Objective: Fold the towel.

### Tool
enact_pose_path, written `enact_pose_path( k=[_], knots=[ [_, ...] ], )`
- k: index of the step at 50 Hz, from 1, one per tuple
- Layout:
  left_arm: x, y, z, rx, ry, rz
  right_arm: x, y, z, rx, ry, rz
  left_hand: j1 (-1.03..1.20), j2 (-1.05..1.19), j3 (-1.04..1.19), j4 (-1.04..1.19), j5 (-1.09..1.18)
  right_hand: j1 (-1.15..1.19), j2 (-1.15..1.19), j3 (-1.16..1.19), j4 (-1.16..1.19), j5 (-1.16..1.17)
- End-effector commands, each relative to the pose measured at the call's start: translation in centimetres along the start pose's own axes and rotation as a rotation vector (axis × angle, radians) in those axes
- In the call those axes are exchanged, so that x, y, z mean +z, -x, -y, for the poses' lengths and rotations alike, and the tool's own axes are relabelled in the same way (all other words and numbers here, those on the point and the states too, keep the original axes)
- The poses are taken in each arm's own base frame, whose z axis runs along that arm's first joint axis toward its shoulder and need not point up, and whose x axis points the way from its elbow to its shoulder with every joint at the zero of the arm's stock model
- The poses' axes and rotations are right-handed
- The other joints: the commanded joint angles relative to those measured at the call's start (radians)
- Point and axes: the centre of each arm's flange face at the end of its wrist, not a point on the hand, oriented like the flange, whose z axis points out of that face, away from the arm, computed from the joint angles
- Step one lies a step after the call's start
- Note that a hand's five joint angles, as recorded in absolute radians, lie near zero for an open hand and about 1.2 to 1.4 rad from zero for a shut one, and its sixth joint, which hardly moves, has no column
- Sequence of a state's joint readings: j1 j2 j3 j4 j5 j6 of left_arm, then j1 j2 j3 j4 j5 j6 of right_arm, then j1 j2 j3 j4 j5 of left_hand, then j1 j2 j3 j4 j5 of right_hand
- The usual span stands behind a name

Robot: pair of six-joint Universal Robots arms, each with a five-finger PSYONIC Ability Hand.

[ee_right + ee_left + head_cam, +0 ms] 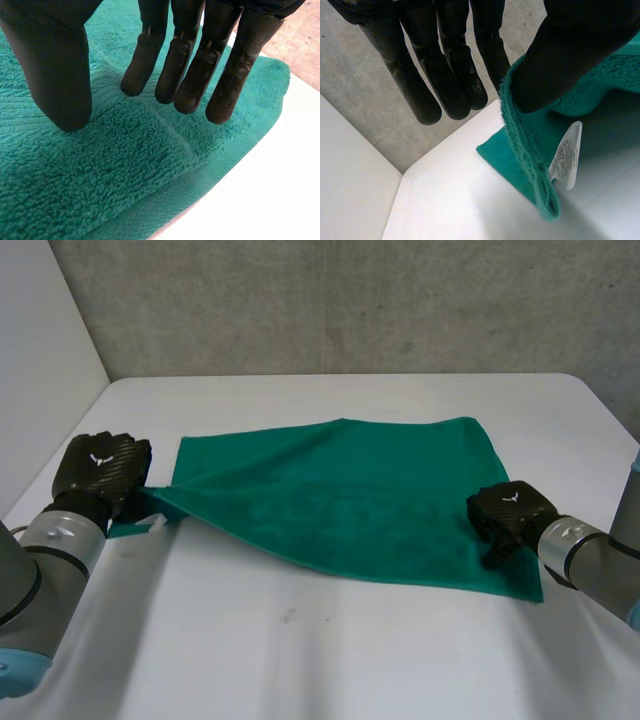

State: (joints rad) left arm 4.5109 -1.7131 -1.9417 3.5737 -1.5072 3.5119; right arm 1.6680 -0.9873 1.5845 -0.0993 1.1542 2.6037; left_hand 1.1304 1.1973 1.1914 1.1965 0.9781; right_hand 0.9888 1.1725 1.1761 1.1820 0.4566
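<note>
A green towel [340,500] lies spread on the white table [300,650]. Its near-left corner is raised off the table toward my left hand [100,470]. In the left wrist view the thumb [570,50] pinches the towel's edge [530,145] against the nearest finger while the other fingers [450,75] hang straight beside it. A white label [566,155] dangles from the lifted edge. My right hand [510,515] rests at the towel's near-right corner. Its straight fingers [195,70] and thumb [55,65] point down at the pile [125,165], apart and holding nothing.
A grey concrete wall [350,300] stands behind the table and a white panel [40,360] runs along the left side. Bare table [280,190] lies just beside the towel's right corner, and the front of the table is bare white.
</note>
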Motion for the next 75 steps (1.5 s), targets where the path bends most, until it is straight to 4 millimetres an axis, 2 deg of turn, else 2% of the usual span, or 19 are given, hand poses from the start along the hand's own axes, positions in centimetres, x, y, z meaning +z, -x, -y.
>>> enact_pose_path(
  k=[1,3,6,11,17,21,23,30,38,51,75],
  knots=[
    [-1.0,-0.2,-0.5,0.003,0.054,-0.017,-0.4,-0.5,0.1,-0.002,0.017,-0.035,0.266,0.199,0.205,0.200,0.244,0.407,0.224,0.220,0.214,0.765],
    [-1.6,-0.2,-0.7,0.002,0.089,-0.025,-0.5,-0.6,0.2,-0.004,0.019,-0.041,0.266,0.199,0.205,0.200,0.244,0.407,0.224,0.220,0.214,0.765],
    [-3.3,0.1,-0.5,-0.004,0.157,-0.043,-2.5,-0.6,1.4,-0.048,0.047,-0.058,0.266,0.199,0.205,0.200,0.244,0.407,0.224,0.220,0.214,0.765],
    [-5.5,0.8,-0.9,-0.014,0.260,-0.044,-5.0,-0.3,1.3,-0.094,0.159,-0.008,0.266,0.199,0.205,0.200,0.244,0.407,0.224,0.220,0.214,0.765],
    [-6.0,1.5,-0.3,0.003,0.240,-0.025,-6.4,-0.5,0.4,-0.108,0.110,-0.055,0.266,0.199,0.205,0.200,0.244,-0.394,-0.578,-0.582,-0.588,-0.037],
    [-5.7,1.6,0.0,0.002,0.224,-0.027,-6.7,-0.2,-0.5,-0.104,0.082,-0.070,0.266,0.199,0.205,0.200,0.244,-0.545,-0.729,-0.733,-0.739,-0.188],
    [-5.4,1.8,0.4,0.002,0.205,-0.024,-7.0,0.6,-1.4,-0.105,0.058,-0.067,0.266,0.199,0.205,0.200,0.244,-0.628,-0.811,-0.815,-0.821,-0.270],
    [-4.2,2.3,1.0,0.000,0.144,-0.001,-7.5,1.7,-2.2,-0.101,0.056,-0.051,0.266,0.199,0.205,0.200,0.244,-0.534,-0.718,-0.722,-0.727,-0.177],
    [-2.8,1.8,-0.5,-0.002,0.157,-0.012,-7.1,1.7,-2.4,-0.110,0.042,-0.056,0.266,0.199,0.205,0.200,0.244,-0.302,-0.486,-0.489,-0.495,0.056],
    [-2.3,1.7,-0.9,-0.004,0.167,-0.016,-5.5,1.2,-3.3,-0.105,0.051,-0.047,0.266,0.199,0.205,0.200,0.244,-0.232,-0.415,-0.419,-0.425,0.126],
    [-2.4,1.4,-1.1,-0.005,0.174,-0.027,-4.3,0.0,-2.4,-0.129,0.017,-0.069,0.266,0.199,0.205,0.200,0.244,-0.129,-0.312,-0.316,-0.322,0.229]
  ],
)
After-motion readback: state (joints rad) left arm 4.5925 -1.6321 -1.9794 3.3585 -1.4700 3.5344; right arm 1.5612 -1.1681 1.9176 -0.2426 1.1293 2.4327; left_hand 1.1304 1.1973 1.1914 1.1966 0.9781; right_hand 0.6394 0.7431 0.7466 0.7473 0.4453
